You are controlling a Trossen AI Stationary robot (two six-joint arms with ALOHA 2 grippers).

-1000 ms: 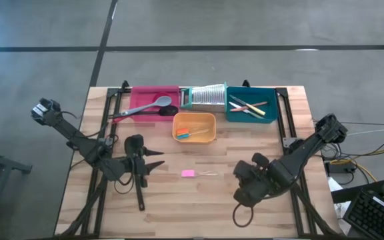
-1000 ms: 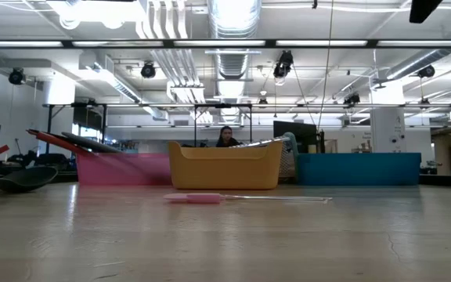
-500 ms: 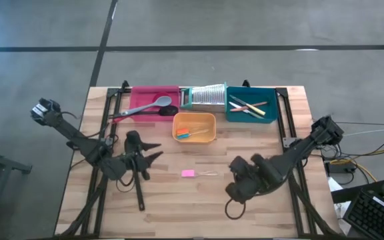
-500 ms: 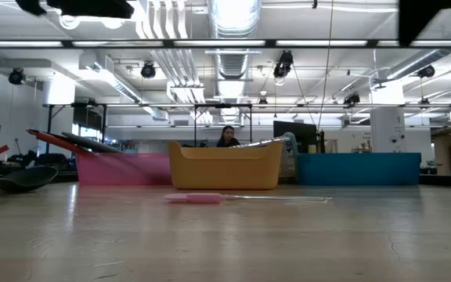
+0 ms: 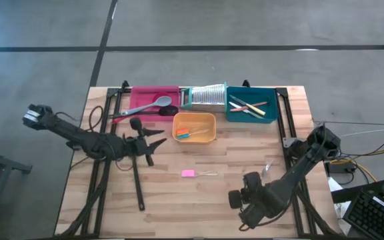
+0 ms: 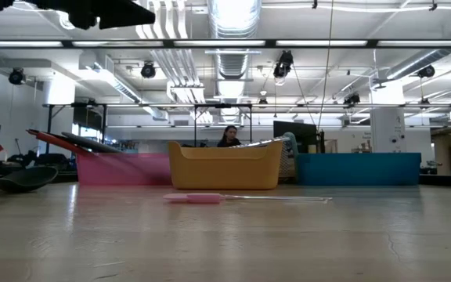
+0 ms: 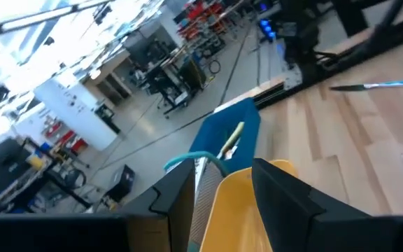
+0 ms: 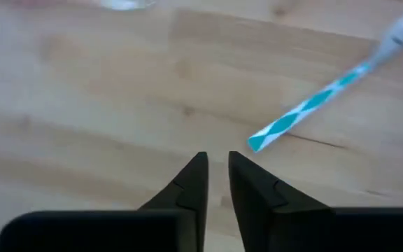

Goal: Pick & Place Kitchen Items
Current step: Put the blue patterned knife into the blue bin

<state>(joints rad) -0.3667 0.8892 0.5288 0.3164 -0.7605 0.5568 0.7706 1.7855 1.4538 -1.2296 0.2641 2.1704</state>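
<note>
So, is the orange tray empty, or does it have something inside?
Not empty. In the high view the orange tray holds small blue and orange pieces lying on its floor. What exactly they are cannot be told.

pink piece on table, spoons seemingly in tray

Both of my arms are matte black, built from slim tube links with bulkier rounded joint housings. The left arm carries a pale grey block at its far joint, and thin black cable loops along it. The right arm swells into a chunky black cluster of housings at its wrist. My left tool has two flat, dark, angular fingers; my right tool has two tapering black wedge fingers.
</note>
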